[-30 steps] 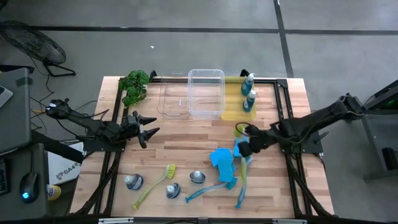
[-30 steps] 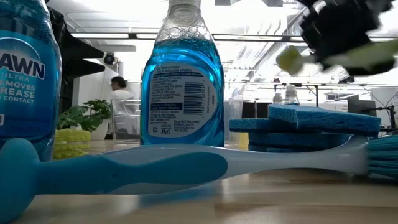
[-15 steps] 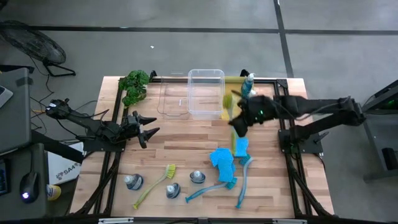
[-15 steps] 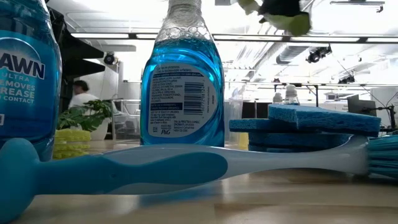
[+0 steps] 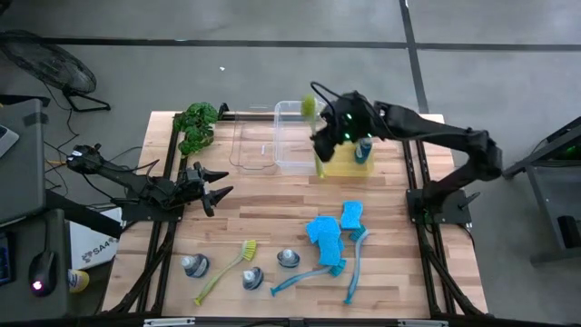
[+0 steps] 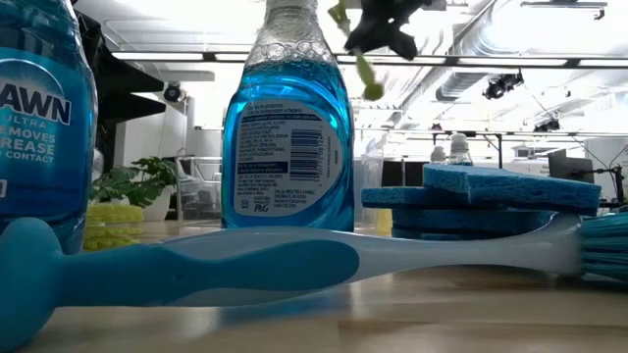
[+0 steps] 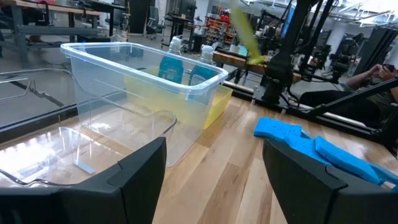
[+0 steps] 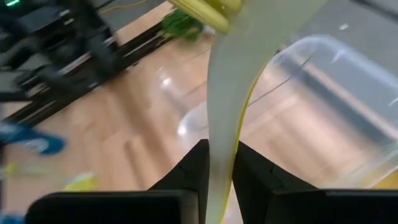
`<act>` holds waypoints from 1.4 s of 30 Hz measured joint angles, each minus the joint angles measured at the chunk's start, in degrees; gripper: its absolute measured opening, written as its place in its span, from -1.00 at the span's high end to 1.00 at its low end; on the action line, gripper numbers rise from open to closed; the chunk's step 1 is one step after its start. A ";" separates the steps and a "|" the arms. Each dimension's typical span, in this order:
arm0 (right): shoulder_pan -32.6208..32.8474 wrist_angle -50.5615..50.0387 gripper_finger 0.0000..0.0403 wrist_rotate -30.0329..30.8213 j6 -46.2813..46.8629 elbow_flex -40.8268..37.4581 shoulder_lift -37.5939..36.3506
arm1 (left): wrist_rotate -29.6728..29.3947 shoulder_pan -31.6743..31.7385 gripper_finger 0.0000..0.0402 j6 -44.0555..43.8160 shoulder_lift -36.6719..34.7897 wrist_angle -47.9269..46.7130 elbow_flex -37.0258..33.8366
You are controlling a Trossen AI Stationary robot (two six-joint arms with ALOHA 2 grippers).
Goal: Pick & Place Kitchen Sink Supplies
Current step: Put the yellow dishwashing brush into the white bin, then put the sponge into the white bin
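My right gripper (image 5: 327,138) is high over the table's far middle, shut on a yellow-green dish brush (image 5: 311,109). The brush's head (image 8: 205,7) is above the clear bin (image 5: 300,136), next to the yellow bin (image 5: 349,162) that holds two blue bottles (image 5: 365,145). Blue sponges (image 5: 325,232), two blue brushes (image 5: 352,268), another yellow-green brush (image 5: 227,268) and three bottles (image 5: 251,277) lie on the near half of the table. My left gripper (image 5: 221,189) waits open at the table's left. My right gripper pinches the brush's handle (image 8: 222,146) between its two fingers, partway along it. It comes from the table's right, slanting down. The brush is lifted clear, with its head past the fingers toward the far edge and the rest of the handle (image 6: 368,76) hanging below.
A green leafy plant (image 5: 195,125) sits at the far left corner. A second clear tray (image 5: 250,145) lies left of the clear bin. Bare wood lies between my left gripper and the sponges. People and benches show in the room beyond.
My right gripper has risen from beside the sponges and swung toward the far edge and the left, rolling its wrist. It stayed shut on the yellow-green brush, which has come clear of the table and now hangs by the bins.
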 joint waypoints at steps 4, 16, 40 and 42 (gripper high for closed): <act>-3.17 0.22 0.69 2.17 -1.09 4.71 5.27 | 0.01 0.01 -0.31 0.02 -0.01 -0.01 0.01; -9.47 -0.35 0.72 4.97 -2.49 9.99 15.36 | 0.00 0.00 -0.31 0.01 0.00 -0.01 0.00; -12.08 -8.05 0.82 -3.15 10.23 9.51 22.19 | -0.01 -0.01 -0.31 0.02 0.01 -0.03 0.01; -12.08 -8.46 0.89 -3.18 10.04 9.51 22.24 | -0.01 0.01 -0.31 0.02 0.01 -0.04 0.01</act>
